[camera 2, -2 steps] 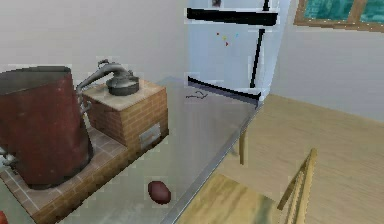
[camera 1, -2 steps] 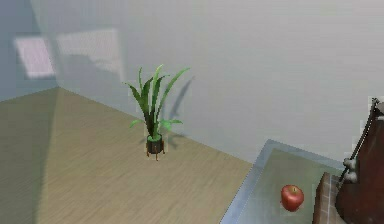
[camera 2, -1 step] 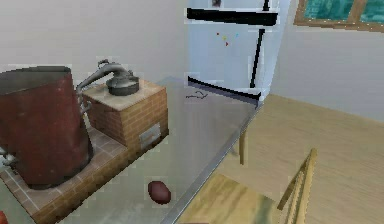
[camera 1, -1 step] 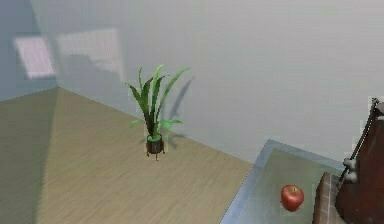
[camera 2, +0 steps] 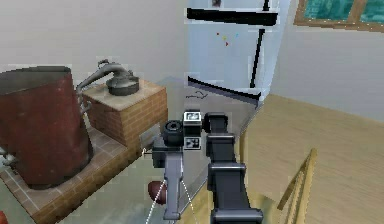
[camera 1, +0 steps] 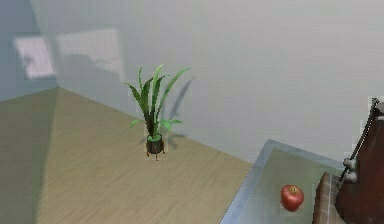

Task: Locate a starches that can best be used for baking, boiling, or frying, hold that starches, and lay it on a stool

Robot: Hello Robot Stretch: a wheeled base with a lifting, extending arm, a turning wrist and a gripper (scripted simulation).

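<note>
Starch: can't tell where it is. Nothing here has a shape and colour I'd call a potato. The nearest candidate is a dark red blob (camera 2: 157,190) at lower centre of the arm side view. It lies on the grey tabletop (camera 2: 120,200) right at the gripper (camera 2: 172,180); touching or just beside, can't tell. The forward view's lower right has a red apple (camera 1: 292,197) with a stem on what looks like that tabletop. That is likely not the same thing as the blob, so the blob may still be the target.

Gripper state: can't tell whether the fingers are apart or together. Can't tell whether it holds anything either, since the blob sits on the surface at its far end. The arm (camera 2: 230,185) rises from the bottom edge, right of middle.

Step, my judgement: locating, nothing confirmed for a grasp. To do it well, don't take the red thing on colour alone. Check its shape, then scan the rest of the tabletop. Keep the arm clear of the dark red cylinder (camera 2: 40,120) and brick block (camera 2: 125,112) when the base turns.

- **Arm side view gives:** the gripper, the cylinder at left, and the block with a grey kettle-like thing (camera 2: 120,80) on top. Also a white fridge (camera 2: 228,45) at upper centre-right and a wooden frame (camera 2: 300,190) at lower right, chair or stool, can't tell.
- **Forward view gives:** the apple's stem and clean red, plus a potted plant (camera 1: 153,105) at centre against the wall.
</note>
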